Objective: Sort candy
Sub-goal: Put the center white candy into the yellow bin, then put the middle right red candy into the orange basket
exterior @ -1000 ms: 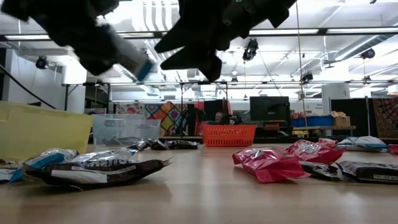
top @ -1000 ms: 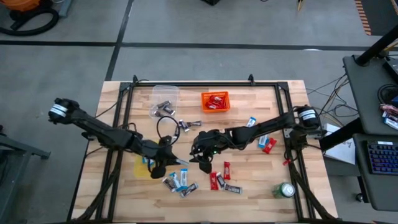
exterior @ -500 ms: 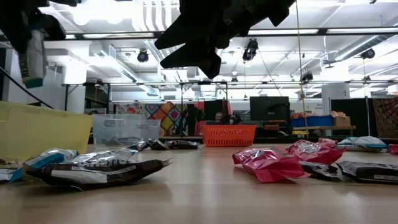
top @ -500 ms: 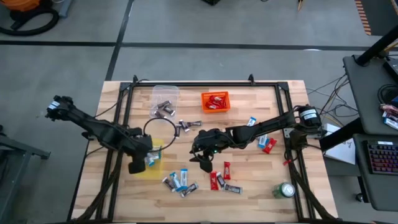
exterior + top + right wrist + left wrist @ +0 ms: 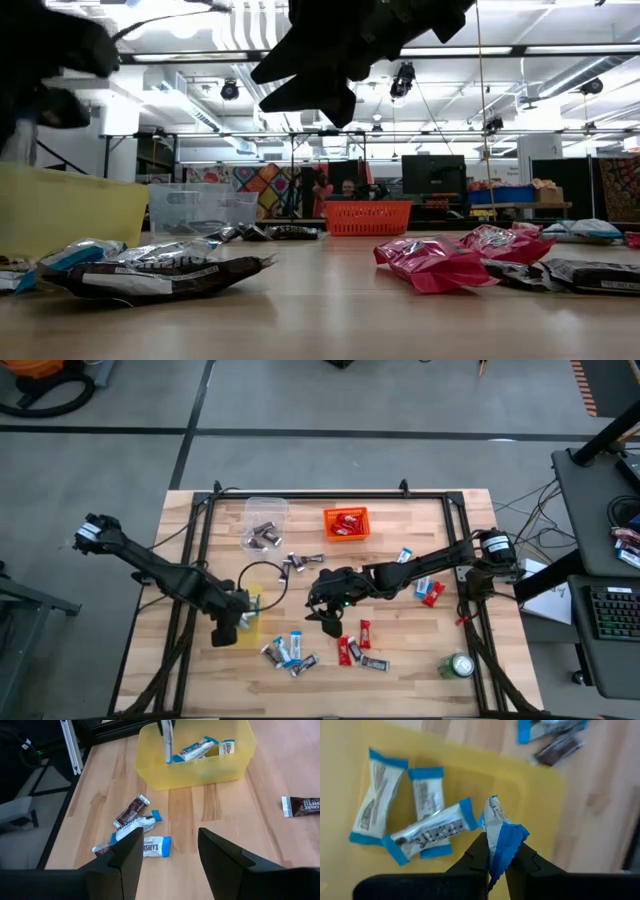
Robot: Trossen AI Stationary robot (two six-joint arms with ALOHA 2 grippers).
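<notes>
My left gripper (image 5: 243,622) hangs over the yellow bin (image 5: 232,632), shut on a blue-and-white candy (image 5: 496,822). Three more blue-and-white candies (image 5: 422,832) lie flat on the bin's floor. Loose candy in blue-and-white and dark wrappers (image 5: 288,652) lies on the wood near the front edge, with red pieces (image 5: 352,648) beside it. More candy (image 5: 425,588) lies toward the right. My right gripper (image 5: 327,622) hovers open above the table's middle, holding nothing; its fingers (image 5: 131,854) frame the loose candy (image 5: 134,822). My left gripper pinches the blue end of the candy's wrapper (image 5: 504,851) between its two fingers. The fingers come steeply from above. The rest of the candy sticks out past the fingertips toward the bin floor, clear of the bin and the candies in it.
An orange bin (image 5: 346,522) with red candy and a clear bin (image 5: 265,525) with dark candy stand at the far side. A green can (image 5: 460,665) stands at the front right. Black frame rails (image 5: 200,530) run along the table's edges.
My left gripper has carried the blue-and-white candy from beside the loose pile toward the table's left edge, over the yellow bin. It has tipped from a shallow slant to pointing steeply down. It has stayed shut on the candy.
</notes>
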